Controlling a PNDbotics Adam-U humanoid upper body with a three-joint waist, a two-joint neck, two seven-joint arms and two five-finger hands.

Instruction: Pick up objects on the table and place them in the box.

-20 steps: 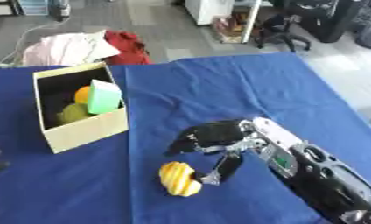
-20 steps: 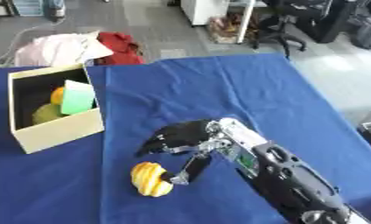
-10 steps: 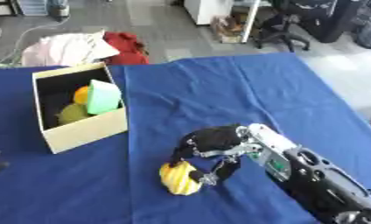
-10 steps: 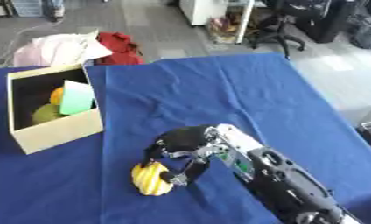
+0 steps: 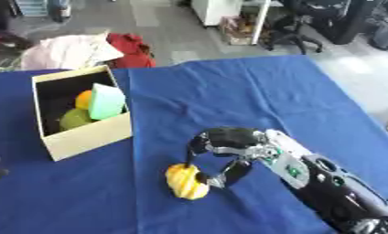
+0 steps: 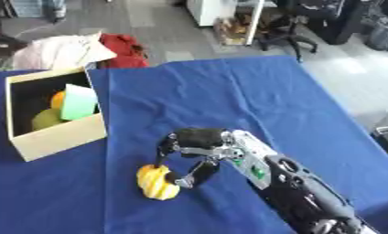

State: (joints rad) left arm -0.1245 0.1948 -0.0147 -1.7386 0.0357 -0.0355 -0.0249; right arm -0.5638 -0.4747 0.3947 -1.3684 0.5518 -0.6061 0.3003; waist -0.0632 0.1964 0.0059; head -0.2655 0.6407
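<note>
While one arm works, each thing counts as follows.
Counter: one counter (image 5: 253, 96), covered by a smooth blue cloth that wrinkles slightly near the box.
Right arm: one, black with silver joints, coming in from the lower right corner.
Box: one open cardboard box (image 5: 89, 137), pale tan, square-sided, standing on the counter's left part, well apart from the hand.
Box contents: three things; one mint-green wedge-shaped piece (image 5: 107, 101) leaning upright, one orange round thing (image 5: 83, 98) behind it, one yellow-green round thing (image 5: 73, 119) in front.
Right hand: one right hand (image 5: 228, 141), arched over the yellow thing, its fingers (image 5: 192, 151) curled down on the far side and its thumb at the near right side, pinching it.
Yellow thing: one yellow ribbed object (image 5: 185, 182), lumpy and oval, lying on the counter in front of the box and to its right, between fingers and thumb.
Left hand: only a dark bit at the left edge; I cannot tell how it stands.
</note>
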